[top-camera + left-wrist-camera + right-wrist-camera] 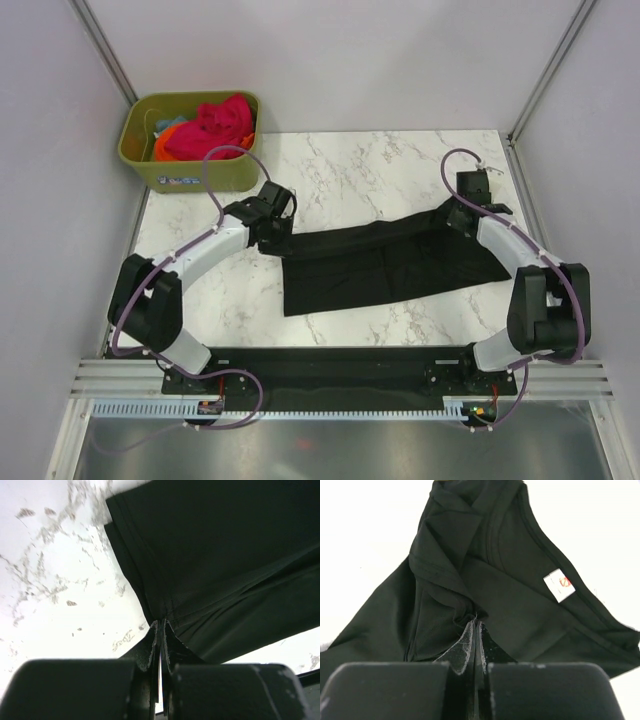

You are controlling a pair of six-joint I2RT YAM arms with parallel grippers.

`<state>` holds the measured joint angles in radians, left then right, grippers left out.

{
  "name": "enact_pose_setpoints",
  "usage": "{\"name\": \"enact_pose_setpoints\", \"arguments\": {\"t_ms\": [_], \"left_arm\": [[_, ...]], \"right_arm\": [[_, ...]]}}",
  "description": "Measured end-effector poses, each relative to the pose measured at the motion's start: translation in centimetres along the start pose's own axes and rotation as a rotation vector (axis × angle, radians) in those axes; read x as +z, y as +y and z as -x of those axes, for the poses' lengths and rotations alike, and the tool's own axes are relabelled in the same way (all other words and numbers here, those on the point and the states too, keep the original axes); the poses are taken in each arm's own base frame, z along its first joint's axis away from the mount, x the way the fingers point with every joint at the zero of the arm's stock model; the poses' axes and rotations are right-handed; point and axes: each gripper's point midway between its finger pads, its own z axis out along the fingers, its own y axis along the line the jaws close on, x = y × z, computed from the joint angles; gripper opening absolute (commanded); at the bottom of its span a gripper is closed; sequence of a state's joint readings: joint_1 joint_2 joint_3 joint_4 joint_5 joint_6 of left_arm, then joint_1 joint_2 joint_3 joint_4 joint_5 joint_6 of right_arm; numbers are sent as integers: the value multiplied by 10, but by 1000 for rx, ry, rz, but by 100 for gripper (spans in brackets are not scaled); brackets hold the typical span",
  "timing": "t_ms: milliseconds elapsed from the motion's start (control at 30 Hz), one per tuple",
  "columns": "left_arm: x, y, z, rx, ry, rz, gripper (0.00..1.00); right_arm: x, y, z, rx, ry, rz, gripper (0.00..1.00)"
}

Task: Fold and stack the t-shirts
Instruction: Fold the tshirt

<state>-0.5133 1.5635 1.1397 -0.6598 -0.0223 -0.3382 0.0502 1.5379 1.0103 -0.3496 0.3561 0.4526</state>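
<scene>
A black t-shirt (385,262) hangs stretched between my two grippers over the marble table (350,170), its lower part draped on the top. My left gripper (272,232) is shut on its left edge; in the left wrist view the closed gripper (162,622) pinches the black t-shirt (225,565) by a fold. My right gripper (462,215) is shut on the right end near the collar. In the right wrist view that gripper (476,617) bites bunched cloth of the black t-shirt (445,580), and a white neck label (560,586) shows inside the collar. More t-shirts, pink-red (212,127) and orange (162,146), lie in the bin.
An olive-green bin (190,170) stands at the table's back left corner. Grey walls with metal posts enclose the table on three sides. The arm bases sit on a black rail (340,365) at the near edge.
</scene>
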Motion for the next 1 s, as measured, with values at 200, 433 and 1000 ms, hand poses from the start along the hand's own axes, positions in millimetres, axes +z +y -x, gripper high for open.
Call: {"name": "enact_pose_setpoints", "arguments": {"t_ms": [200, 433, 1000], "left_arm": [[6, 4, -23, -9, 58, 21, 2], [10, 5, -28, -16, 68, 48, 2], [19, 14, -60, 16, 137, 184, 50]], "right_arm": [[-12, -9, -12, 39, -16, 11, 0], [-10, -22, -42, 37, 27, -9, 0], [-9, -31, -87, 74, 96, 5, 29]]}}
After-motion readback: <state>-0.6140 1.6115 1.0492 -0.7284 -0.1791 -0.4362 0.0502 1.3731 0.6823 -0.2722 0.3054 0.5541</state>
